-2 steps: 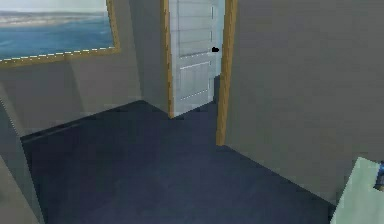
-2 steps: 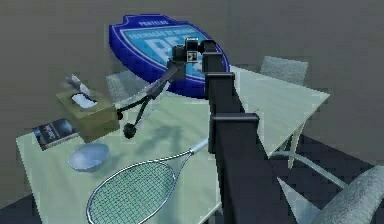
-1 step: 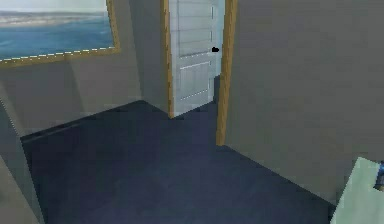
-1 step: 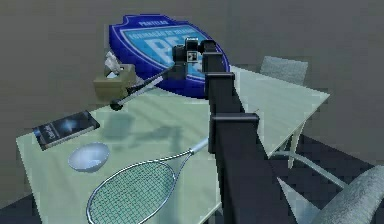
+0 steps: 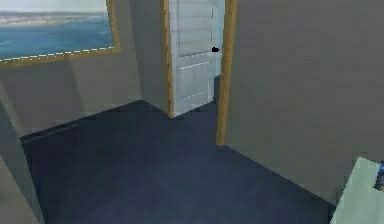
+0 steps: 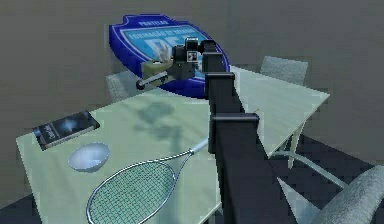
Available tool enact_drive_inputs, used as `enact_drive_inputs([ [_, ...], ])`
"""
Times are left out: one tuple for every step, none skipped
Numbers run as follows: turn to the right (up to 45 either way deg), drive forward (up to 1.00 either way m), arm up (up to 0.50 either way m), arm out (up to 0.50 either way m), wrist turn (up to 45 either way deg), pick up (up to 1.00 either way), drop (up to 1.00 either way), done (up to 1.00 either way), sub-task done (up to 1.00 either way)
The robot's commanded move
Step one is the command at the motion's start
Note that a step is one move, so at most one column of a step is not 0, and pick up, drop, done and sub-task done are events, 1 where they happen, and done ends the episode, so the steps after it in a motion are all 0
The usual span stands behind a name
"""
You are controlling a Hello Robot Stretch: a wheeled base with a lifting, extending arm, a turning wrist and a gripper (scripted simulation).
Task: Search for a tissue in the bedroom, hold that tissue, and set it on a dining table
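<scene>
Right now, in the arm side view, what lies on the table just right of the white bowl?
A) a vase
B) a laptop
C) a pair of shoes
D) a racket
D: a racket lies flat on the table, its round strung head next to the bowl.

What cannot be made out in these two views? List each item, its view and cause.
Arm side view: whether the gripper holds anything; a blue shield-shaped board sits directly behind it.
Arm side view: the handle end of the racket, hidden behind the arm.
Forward view: the seascape painting, cut off by the top and left edges.
</scene>
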Motion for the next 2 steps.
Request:
enact_drive_inputs([
  [0.0,0.0,0.0,0.0,45.0,0.0,0.0,0.0,0.0],
  [0.0,0.0,0.0,0.0,9.0,0.0,0.0,0.0,0.0],
])
